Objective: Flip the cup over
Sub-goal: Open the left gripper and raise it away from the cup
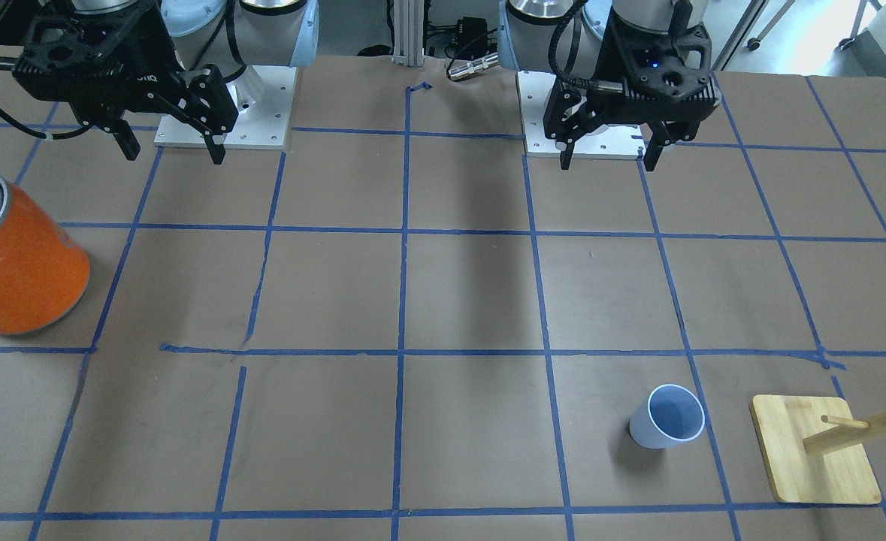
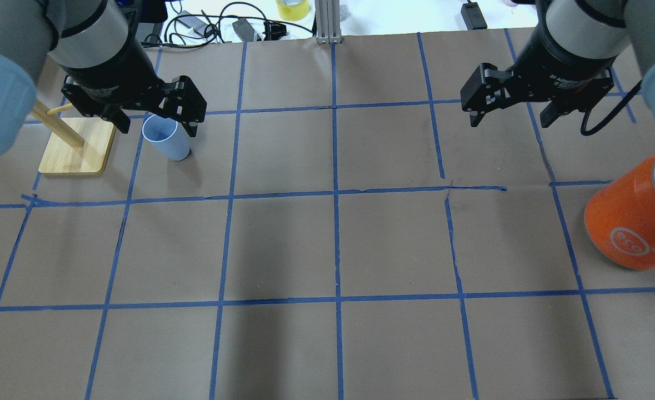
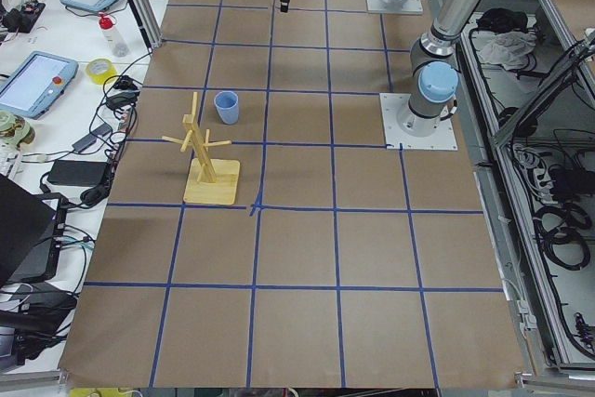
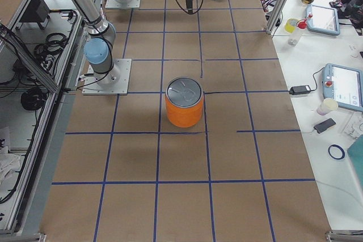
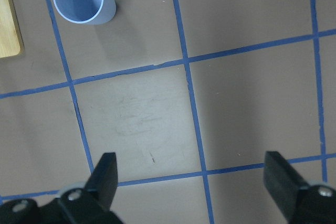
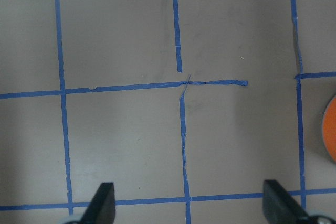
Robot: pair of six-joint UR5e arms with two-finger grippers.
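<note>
The cup is a small pale blue tumbler that stands upright, mouth up, on the brown table next to a wooden rack. It also shows in the overhead view and at the top left of the left wrist view. My left gripper is open and empty, held high above the table near its base; in the overhead view it hangs over the cup. My right gripper is open and empty, high above the table on the other side.
A large orange canister with a silver lid stands well in from the table's edge on my right side. A wooden peg rack on a square base stands just beyond the cup. Blue tape lines grid the table.
</note>
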